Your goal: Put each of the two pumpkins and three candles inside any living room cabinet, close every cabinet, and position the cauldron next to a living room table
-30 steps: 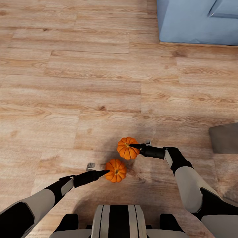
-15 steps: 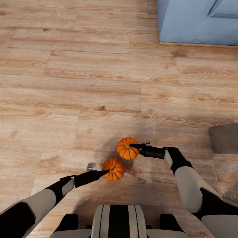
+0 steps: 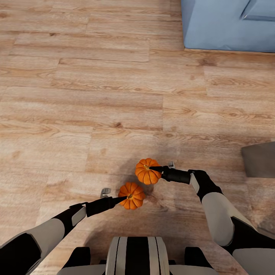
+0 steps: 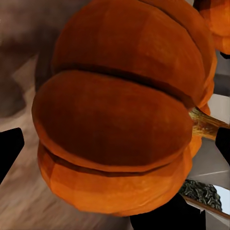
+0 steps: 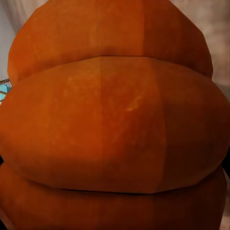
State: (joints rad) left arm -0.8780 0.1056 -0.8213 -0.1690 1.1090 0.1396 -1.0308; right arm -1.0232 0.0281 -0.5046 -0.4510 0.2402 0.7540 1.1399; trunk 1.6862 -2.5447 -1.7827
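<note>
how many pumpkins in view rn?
2. One pumpkin is at the left gripper, nearer the robot's base. The other pumpkin is at the right gripper, slightly farther out. Both sit above the wood floor.

A light wood-plank floor with visible grain spreads across the room under soft, even light, a pale blue upholstered piece of furniture standing at the far right and a flat grey slab jutting in at the right edge.
</note>
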